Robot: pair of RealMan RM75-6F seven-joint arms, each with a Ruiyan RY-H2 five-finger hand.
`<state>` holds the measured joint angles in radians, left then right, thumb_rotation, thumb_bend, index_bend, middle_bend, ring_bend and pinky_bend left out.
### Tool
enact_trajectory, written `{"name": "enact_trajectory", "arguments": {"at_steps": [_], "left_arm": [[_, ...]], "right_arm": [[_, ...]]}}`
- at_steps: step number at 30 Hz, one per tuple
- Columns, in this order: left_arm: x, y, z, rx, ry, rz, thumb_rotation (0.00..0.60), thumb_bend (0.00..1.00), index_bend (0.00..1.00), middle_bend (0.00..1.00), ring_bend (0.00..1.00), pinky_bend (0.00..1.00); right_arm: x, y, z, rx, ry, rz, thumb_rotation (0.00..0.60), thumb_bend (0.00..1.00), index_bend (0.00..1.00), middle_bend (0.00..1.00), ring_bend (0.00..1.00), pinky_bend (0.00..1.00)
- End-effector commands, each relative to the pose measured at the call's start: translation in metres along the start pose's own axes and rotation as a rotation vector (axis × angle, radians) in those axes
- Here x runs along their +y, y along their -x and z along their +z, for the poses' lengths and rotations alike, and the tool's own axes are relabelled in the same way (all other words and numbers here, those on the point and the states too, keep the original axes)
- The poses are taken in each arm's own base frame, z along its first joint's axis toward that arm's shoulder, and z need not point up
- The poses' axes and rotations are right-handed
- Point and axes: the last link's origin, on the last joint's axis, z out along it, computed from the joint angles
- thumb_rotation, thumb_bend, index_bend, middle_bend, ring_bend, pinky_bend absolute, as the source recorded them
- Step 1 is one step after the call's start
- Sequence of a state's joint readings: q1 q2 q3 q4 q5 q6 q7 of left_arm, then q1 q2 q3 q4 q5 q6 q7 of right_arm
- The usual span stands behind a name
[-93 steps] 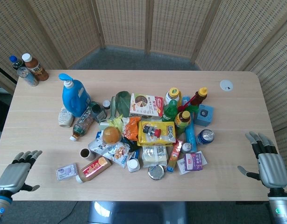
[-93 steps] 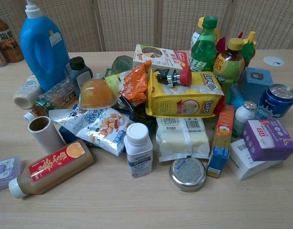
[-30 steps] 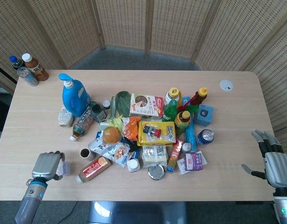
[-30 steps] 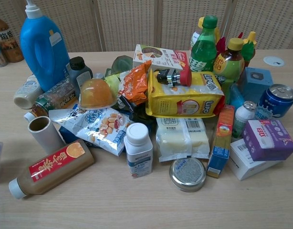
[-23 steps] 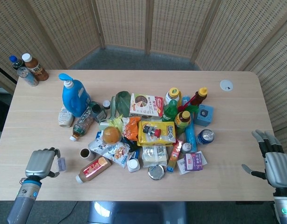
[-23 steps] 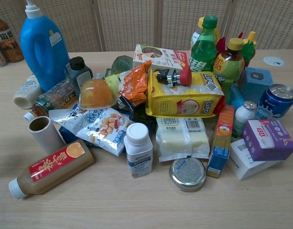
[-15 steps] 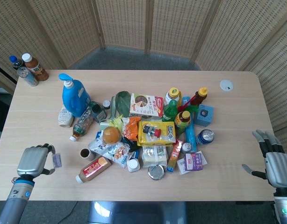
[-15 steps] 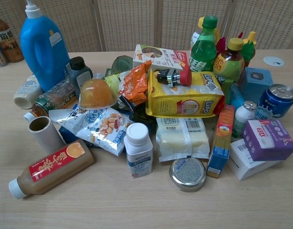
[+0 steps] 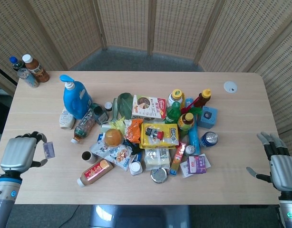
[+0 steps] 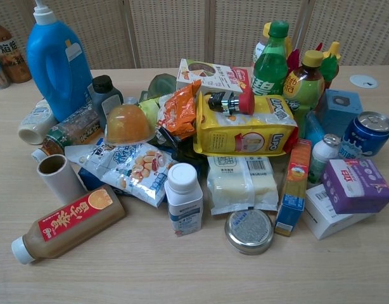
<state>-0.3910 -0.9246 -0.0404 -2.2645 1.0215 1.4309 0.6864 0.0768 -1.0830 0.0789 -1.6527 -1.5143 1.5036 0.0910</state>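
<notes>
My left hand point(image 9: 20, 153) is at the table's left front, lifted, and holds a small pale purple packet point(image 9: 48, 149) in its fingers. It stands left of the pile, nearest the small brown-rimmed cup point(image 9: 86, 156) and the lying brown bottle point(image 9: 95, 172) with a red label. My right hand point(image 9: 280, 168) hovers past the table's right front corner with fingers spread and nothing in it. The purple box point(image 9: 198, 164) and blue can point(image 9: 209, 139) are the things nearest it. Neither hand shows in the chest view.
A heap of groceries fills the table's middle: blue detergent jug point(image 9: 76, 98), yellow bag point(image 9: 159, 135), green bottle point(image 10: 269, 59), white pill bottle point(image 10: 184, 198), round tin lid point(image 10: 248, 230). Three bottles point(image 9: 26, 69) stand at the far left corner. A wicker screen point(image 9: 150, 23) closes the back.
My left hand has closed on the small purple packet near the lying bottle, lifted it and carried it leftward. The packet has left the chest view. My right hand has barely moved.
</notes>
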Motion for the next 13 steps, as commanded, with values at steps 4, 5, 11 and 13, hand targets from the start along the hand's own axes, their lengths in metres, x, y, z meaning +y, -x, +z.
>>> {"name": "enact_trajectory", "arguments": {"at_steps": [4, 5, 11, 13], "left_arm": [[0.009, -0.038, 0.001, 0.087, 0.013, 0.021, 0.6, 0.07, 0.57, 0.4, 0.42, 0.45], [0.009, -0.041, 0.002, 0.096, 0.016, 0.021, 0.6, 0.07, 0.57, 0.4, 0.42, 0.45], [0.013, -0.053, 0.008, 0.133, 0.037, 0.017, 0.6, 0.07, 0.57, 0.4, 0.42, 0.45], [0.015, -0.055, 0.009, 0.141, 0.044, 0.019, 0.6, 0.07, 0.57, 0.4, 0.42, 0.45]], "right_arm": [[0.0, -0.001, 0.0, 0.002, 0.001, 0.002, 0.6, 0.0, 0.0, 0.0, 0.0, 0.0], [0.0, -0.001, 0.0, 0.002, 0.001, 0.002, 0.6, 0.0, 0.0, 0.0, 0.0, 0.0], [0.0, -0.001, 0.0, 0.004, 0.0, 0.004, 0.6, 0.0, 0.0, 0.0, 0.0, 0.0], [0.0, -0.002, 0.0, 0.004, 0.0, 0.004, 0.6, 0.0, 0.0, 0.0, 0.0, 0.0]]}}
